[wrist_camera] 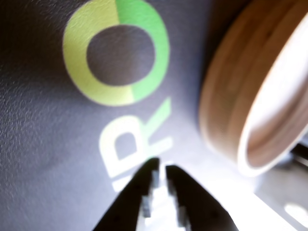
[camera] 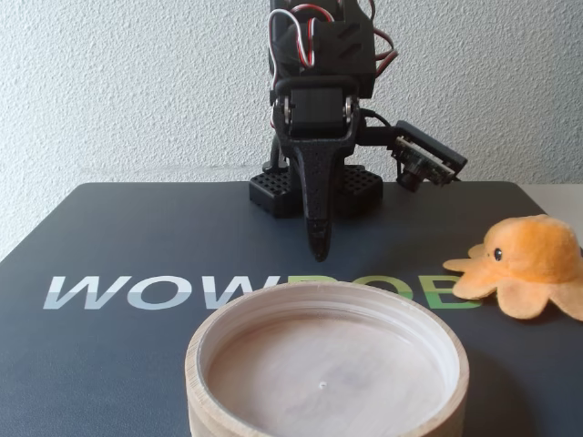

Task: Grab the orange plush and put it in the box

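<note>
The orange plush [camera: 528,264], a small octopus toy with black bead eyes, lies on the dark mat at the right in the fixed view, well to the right of the arm. It is out of the wrist view. The box [camera: 198,382], a round shallow light-wood container with a pale, empty inside, stands at the front centre. It also shows at the right edge of the wrist view [wrist_camera: 231,96]. My gripper [camera: 319,250] points straight down just above the mat, behind the box and left of the plush. Its black fingers [wrist_camera: 162,168] are together and hold nothing.
A dark mat [camera: 137,237] with large white and green lettering [wrist_camera: 77,53] covers the table. The arm's base [camera: 314,191] stands at the back centre before a white textured wall. A camera [camera: 424,159] sticks out to the right of the arm in the fixed view.
</note>
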{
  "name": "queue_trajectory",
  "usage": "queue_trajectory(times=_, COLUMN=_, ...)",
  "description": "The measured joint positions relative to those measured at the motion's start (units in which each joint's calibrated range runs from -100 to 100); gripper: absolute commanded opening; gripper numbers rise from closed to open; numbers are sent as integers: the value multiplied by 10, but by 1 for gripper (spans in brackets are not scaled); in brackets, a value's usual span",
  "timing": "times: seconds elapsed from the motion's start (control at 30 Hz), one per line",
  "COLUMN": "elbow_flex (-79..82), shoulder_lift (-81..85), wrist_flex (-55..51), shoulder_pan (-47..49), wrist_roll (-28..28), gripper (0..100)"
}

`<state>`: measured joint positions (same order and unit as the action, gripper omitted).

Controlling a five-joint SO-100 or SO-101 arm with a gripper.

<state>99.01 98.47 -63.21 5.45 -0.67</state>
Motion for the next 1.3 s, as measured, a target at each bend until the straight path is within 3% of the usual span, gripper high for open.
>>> queue_trajectory(times=0.87, elbow_flex=0, shoulder_lift=0, wrist_flex=0, shoulder_pan=3, wrist_roll=0, gripper=2)
queue_trajectory(times=1.03, elbow_flex=-40, shoulder_lift=-8, wrist_flex=0, shoulder_pan=44, wrist_roll=-6, gripper=2)
queue_trajectory(times=1.13, elbow_flex=-128, shoulder_lift=-157, wrist_flex=29, shoulder_pan=85, wrist_roll=-34, gripper=2)
queue_trajectory(times=1.2, elbow_flex=-260, shoulder_lift=-350, wrist_flex=26, shoulder_pan=122, wrist_roll=-78, gripper=2)
queue_trajectory(times=1.23, elbow_flex=-339, shoulder_lift=-472, wrist_flex=8, shoulder_pan=146, wrist_roll=-102, gripper=4)
queue_trajectory(times=1.3, elbow_flex=-489, shoulder_lift=-666, wrist_flex=-40, shoulder_pan=204, wrist_roll=-154, gripper=19)
